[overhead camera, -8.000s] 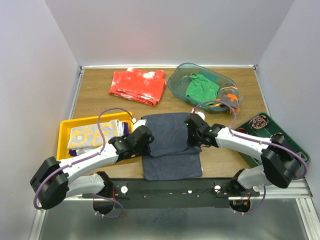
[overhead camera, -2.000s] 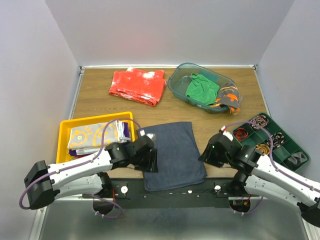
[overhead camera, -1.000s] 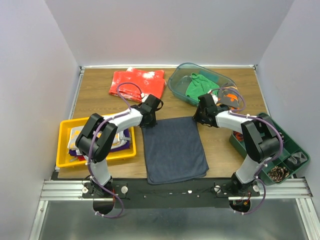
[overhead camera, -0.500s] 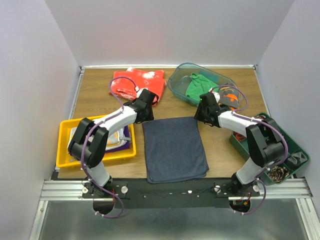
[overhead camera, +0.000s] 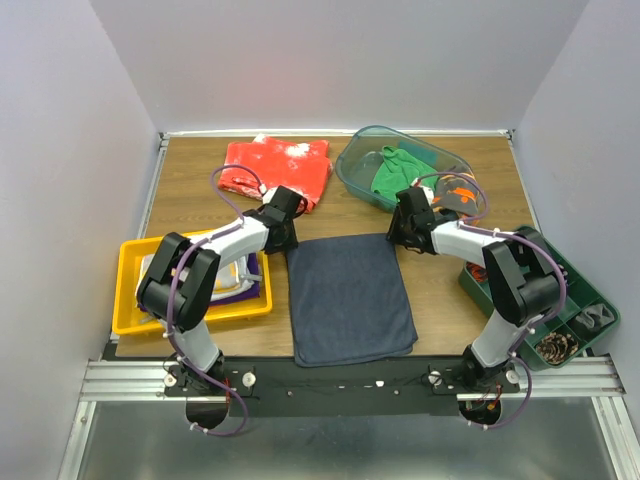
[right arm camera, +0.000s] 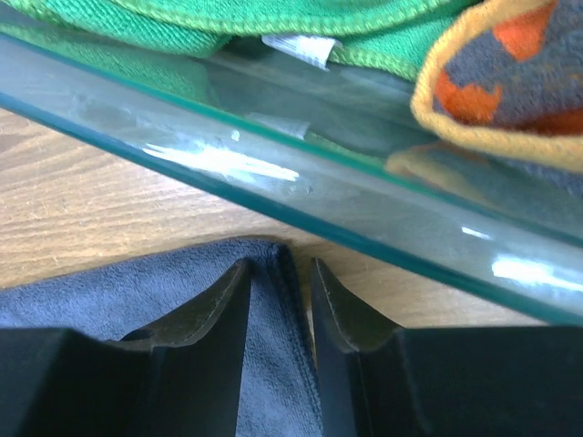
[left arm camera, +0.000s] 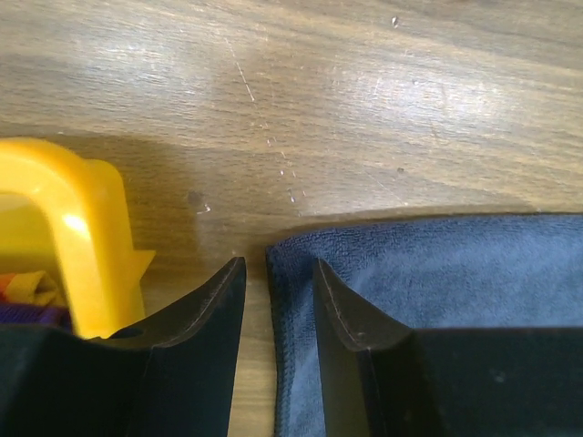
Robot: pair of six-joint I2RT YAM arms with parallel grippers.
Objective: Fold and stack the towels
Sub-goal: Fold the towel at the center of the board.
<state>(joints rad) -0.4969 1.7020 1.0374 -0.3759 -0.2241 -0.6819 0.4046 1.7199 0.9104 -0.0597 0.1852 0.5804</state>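
Note:
A dark navy towel (overhead camera: 350,295) lies flat on the table's middle. My left gripper (overhead camera: 289,240) is at its far left corner. In the left wrist view the gripper (left arm camera: 278,273) is open, its jaws either side of the towel's (left arm camera: 437,273) left hem, with wood showing beside it. My right gripper (overhead camera: 395,237) is at the far right corner. In the right wrist view it (right arm camera: 281,271) is open, its jaws either side of the towel's (right arm camera: 137,291) corner hem. A green towel (overhead camera: 400,172) and a grey-and-orange towel (overhead camera: 457,193) lie in a clear teal bin (overhead camera: 352,172).
The bin wall (right arm camera: 364,182) stands just beyond my right fingers. A yellow tray (overhead camera: 122,290) with folded towels sits left, its corner (left arm camera: 73,218) beside my left fingers. A red speckled cloth (overhead camera: 275,172) lies at the far left. A green compartment tray (overhead camera: 590,300) is right.
Two seconds ago both grippers were at the towel's left and right sides; they have moved to its far corners. In the last half second the left gripper came down closer to its corner.

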